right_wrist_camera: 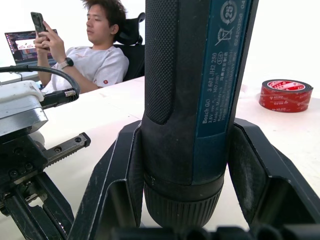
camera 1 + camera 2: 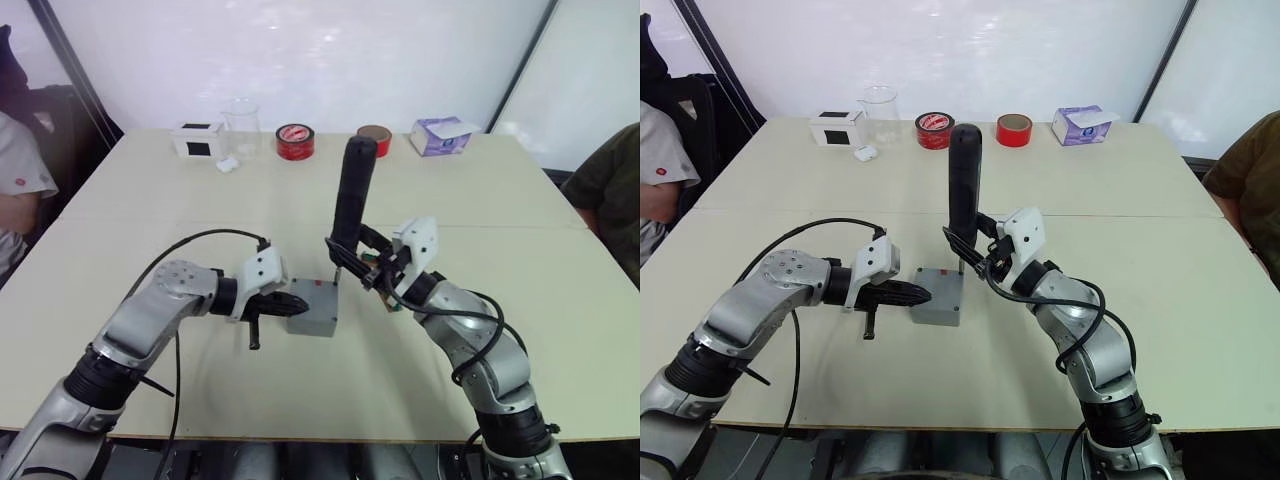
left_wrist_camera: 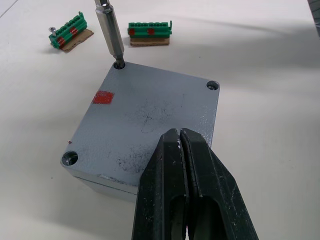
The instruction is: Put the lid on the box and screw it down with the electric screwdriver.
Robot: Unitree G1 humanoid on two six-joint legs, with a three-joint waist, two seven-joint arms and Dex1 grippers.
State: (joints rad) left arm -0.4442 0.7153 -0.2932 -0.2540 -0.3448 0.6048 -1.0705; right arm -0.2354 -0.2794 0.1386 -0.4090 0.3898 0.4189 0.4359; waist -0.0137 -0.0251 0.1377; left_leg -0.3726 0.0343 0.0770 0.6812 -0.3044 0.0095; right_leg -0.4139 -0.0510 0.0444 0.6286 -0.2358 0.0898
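The grey box (image 2: 314,309) stands mid-table with the lid (image 3: 150,117) lying flat on it; a red mark sits on the lid's top, and open screw holes show at its corners. I hold the electric screwdriver (image 2: 352,195) upright, my right gripper (image 2: 355,262) shut on its lower body. Its metal bit (image 3: 111,31) stands in one corner hole of the lid. My left gripper (image 3: 180,134) is shut with nothing in it, its tips over the lid's edge at the box's left side.
Two green terminal blocks (image 3: 70,35) lie to the right of the box. Along the far edge stand a white box with a black square (image 2: 197,140), a clear beaker (image 2: 241,128), two red tape rolls (image 2: 295,141) and a purple tissue box (image 2: 440,135). People sit at both table sides.
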